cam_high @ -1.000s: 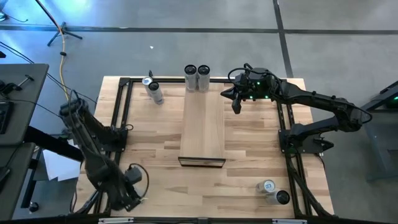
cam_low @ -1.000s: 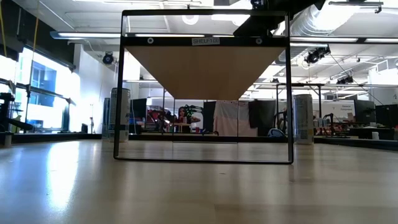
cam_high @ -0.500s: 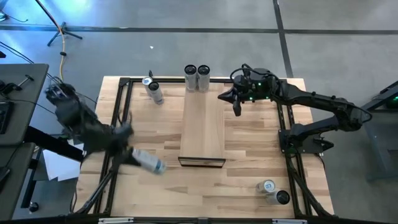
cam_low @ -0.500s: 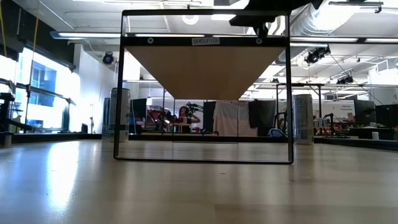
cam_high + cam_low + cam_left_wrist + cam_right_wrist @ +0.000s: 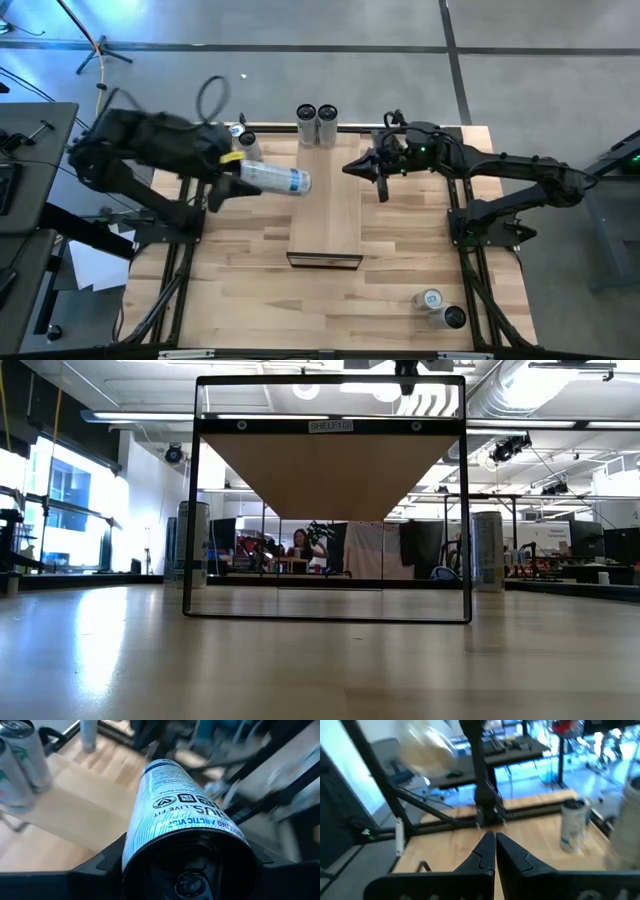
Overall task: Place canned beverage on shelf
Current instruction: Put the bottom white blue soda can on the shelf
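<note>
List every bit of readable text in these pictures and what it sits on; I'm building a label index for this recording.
"LIVE FIT" on the can held in the left gripper; the line above it ends "...US." and one below reads roughly "ARCTIC VIBE".
White label on the shelf frame: too small to read.
Fine print near the can's far end: too small to read.
Other cans on the shelf: no legible text.

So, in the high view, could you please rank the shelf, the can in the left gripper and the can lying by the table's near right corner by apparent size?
1. The shelf, by far the largest.
2. The can held by the left gripper, lying sideways.
3. The lying can near the right corner. It looks shorter, but the held can is lifted nearer the camera, so this is unsure.
</note>
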Available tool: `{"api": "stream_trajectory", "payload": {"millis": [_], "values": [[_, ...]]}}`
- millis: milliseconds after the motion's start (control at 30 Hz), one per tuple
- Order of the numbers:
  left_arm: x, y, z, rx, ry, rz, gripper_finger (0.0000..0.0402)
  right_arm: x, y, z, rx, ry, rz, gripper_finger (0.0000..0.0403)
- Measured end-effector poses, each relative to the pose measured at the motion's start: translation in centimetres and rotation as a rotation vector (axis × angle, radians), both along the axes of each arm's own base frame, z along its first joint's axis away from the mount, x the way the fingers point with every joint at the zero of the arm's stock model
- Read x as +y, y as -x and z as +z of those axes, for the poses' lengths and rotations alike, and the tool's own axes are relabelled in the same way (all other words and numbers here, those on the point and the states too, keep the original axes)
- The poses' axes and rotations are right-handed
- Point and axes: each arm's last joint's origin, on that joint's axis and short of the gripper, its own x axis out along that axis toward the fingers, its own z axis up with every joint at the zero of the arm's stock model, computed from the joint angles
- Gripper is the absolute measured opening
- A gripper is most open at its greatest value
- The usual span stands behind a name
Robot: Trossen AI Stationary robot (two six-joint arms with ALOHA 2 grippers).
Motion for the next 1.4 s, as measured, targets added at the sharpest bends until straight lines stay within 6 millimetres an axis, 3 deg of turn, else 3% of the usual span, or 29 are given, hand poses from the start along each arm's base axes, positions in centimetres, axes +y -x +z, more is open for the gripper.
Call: {"api": "stream_trajectory", "payload": {"millis": [367,500,633,833,967,1200,1400], "values": [[2.0,-8.2,-4.7,0.350,-0.264,-0.151,0.0223,2.3,2.4,4.9,-0.266,-0.123,0.043,0.0013],[2.6,-10.8,-6.6,0.428,-0.305,-0.192,0.0223,3.5,2.7,6.6,-0.217,-0.078,0.001,0.0072],[3.1,-12.4,-8.0,0.482,-0.331,-0.222,0.0224,4.4,2.6,7.4,-0.100,-0.056,-0.090,0.0168],[3.8,-12.9,-8.4,0.501,-0.336,-0.215,0.0225,4.6,2.8,8.1,0.058,-0.076,-0.219,0.0311],[4.2,-12.6,-8.1,0.491,-0.330,-0.199,0.0225,4.4,3.1,8.2,0.115,-0.067,-0.232,0.0364],[4.5,-12.5,-8.0,0.480,-0.303,-0.204,0.0225,4.2,2.7,7.3,0.160,0.109,-0.281,0.0382],[4.9,-12.6,-8.2,0.487,-0.307,-0.216,0.0225,3.9,1.3,4.2,0.272,0.086,-0.380,0.0383]]}}
